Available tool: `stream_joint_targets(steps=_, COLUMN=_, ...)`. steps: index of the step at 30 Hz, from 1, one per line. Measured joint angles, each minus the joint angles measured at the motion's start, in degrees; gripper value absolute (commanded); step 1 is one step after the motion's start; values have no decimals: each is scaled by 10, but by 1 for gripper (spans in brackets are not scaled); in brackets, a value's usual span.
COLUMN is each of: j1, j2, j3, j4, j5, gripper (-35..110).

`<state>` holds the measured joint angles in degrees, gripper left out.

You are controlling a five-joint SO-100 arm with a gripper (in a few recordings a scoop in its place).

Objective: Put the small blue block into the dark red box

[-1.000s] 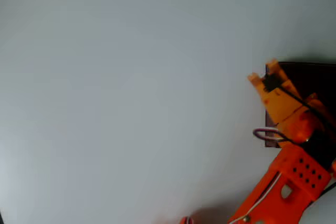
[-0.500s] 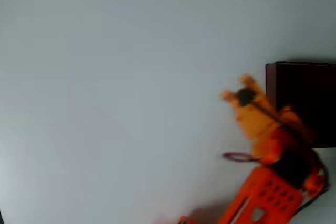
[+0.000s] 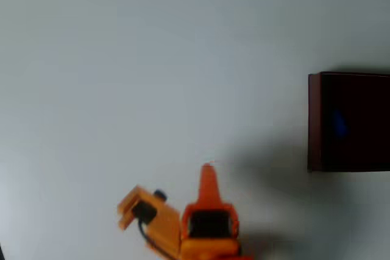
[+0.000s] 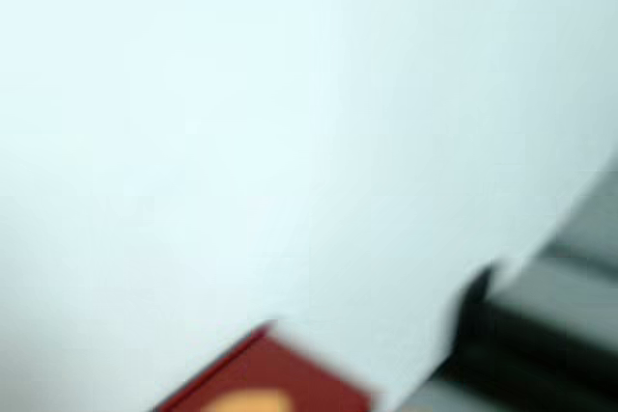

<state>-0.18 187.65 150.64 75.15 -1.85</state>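
In the overhead view the dark red box (image 3: pixel 314 120) stands at the right edge, cut off by the frame. The small blue block (image 3: pixel 339 124) lies inside it on the dark floor, as a blurred blue patch. My orange gripper (image 3: pixel 207 178) is at the bottom centre, far left of the box. One pointed finger (image 3: pixel 208 184) aims up the picture with nothing on it. Whether the jaws are open cannot be made out. The wrist view is blurred, with a dark red shape (image 4: pixel 261 378) at its bottom edge.
The white table (image 3: pixel 152 77) spreads wide to the left of the box and above the arm. An orange wrist block with a black part (image 3: pixel 143 211) juts left of the finger. In the wrist view a dark edge (image 4: pixel 502 335) runs along the lower right.
The arm has swung from over the box to the bottom centre, leftwards and down the picture. The box's inside is uncovered and the blue block shows in it.
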Motion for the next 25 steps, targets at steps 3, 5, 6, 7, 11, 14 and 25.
stream_joint_targets(steps=3, j1=-49, j2=28, j3=14, j4=19, j5=1, gripper=0)
stream_joint_targets(steps=5, j1=-89, j2=38, j3=15, j4=24, j5=-18, gripper=0)
stream_joint_targets(steps=6, j1=-106, j2=42, j3=15, j4=31, j5=-22, gripper=0)
stream_joint_targets(steps=7, j1=-120, j2=41, j3=20, j4=34, j5=-29, gripper=0)
stream_joint_targets(steps=11, j1=-180, j2=39, j3=58, j4=54, j5=-33, gripper=0)
stream_joint_targets(steps=14, j1=-212, j2=41, j3=97, j4=56, j5=-34, gripper=0)
stream_joint_targets(steps=25, j1=-198, j2=45, j3=194, j4=28, j5=-26, gripper=0)
